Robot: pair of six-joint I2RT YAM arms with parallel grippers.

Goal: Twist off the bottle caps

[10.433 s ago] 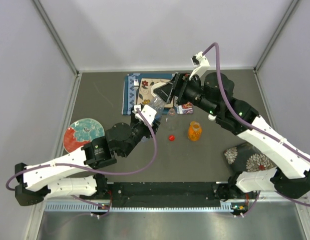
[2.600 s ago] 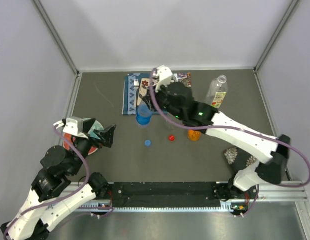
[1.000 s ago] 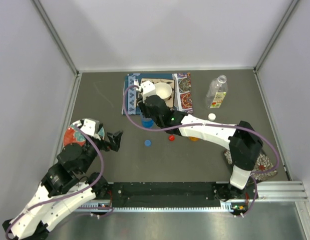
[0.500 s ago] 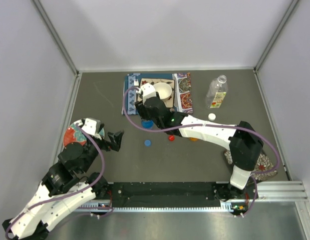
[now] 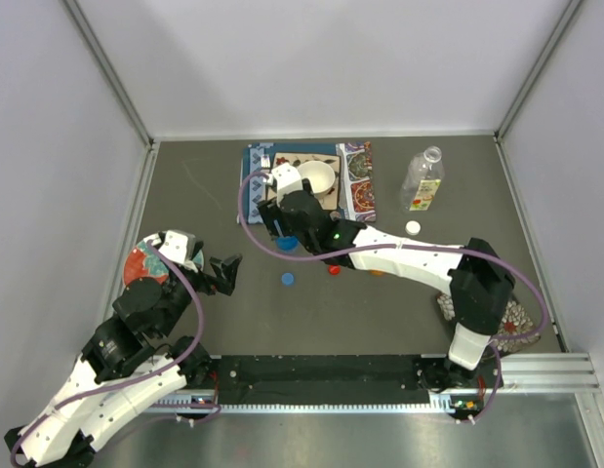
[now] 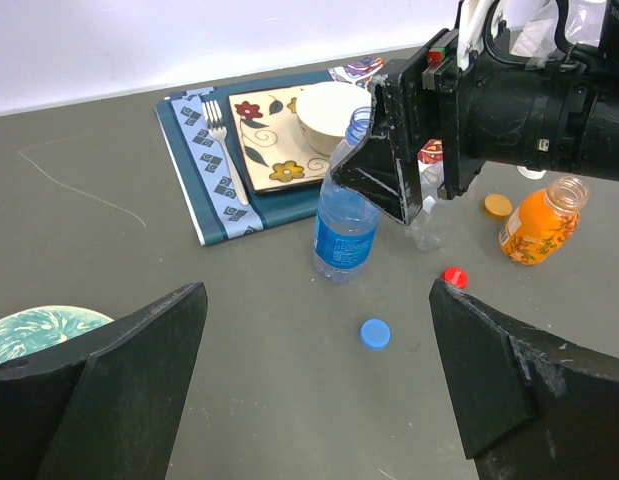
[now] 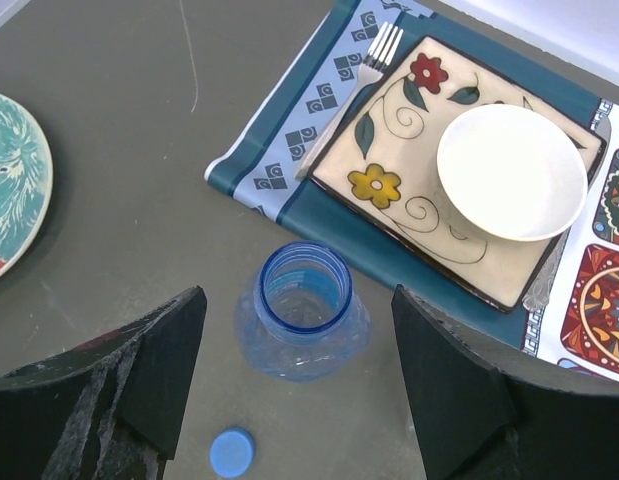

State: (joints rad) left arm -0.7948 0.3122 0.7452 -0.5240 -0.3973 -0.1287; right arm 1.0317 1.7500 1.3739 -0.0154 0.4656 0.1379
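Directions are read on the overhead view, with 12 o'clock at the far wall. The right gripper [image 7: 299, 310] is spread wide and holds nothing. The blue bottle [image 6: 345, 235] stands upright directly beneath it, long axis vertical, its open neck centred between the two fingers. The wrist view shows a gap on each side, so neither finger appears to touch it. The blue cap [image 5: 287, 279] lies flat on the table [image 5: 380, 322] at 6 o'clock from this bottle, near it but apart. The red cap [image 6: 454, 277] lies at about 4 o'clock, and the orange cap [image 6: 498, 206] sits just beside the orange bottle [image 6: 534, 225]. The white cap [image 5: 413, 227] rests at 3 o'clock, well apart, below the clear bottle [image 5: 422, 181]. All four caps appear to be off, so the unscrewing looks complete or nearly so. The left gripper [image 6: 317, 320] is also spread and empty. It sits at 9 o'clock from the blue cap and points toward it. The right gripper is the nearer tool to the bottle, and its straight lift is unobstructed. Any sideways travel toward 12 o'clock meets the placemat [image 7: 279, 140] carrying the fork [image 7: 354, 85], the square plate [image 7: 389, 160] and the white bowl [image 7: 511, 172]. The round plate [image 7: 9, 190] lies at 9 o'clock, well clear.
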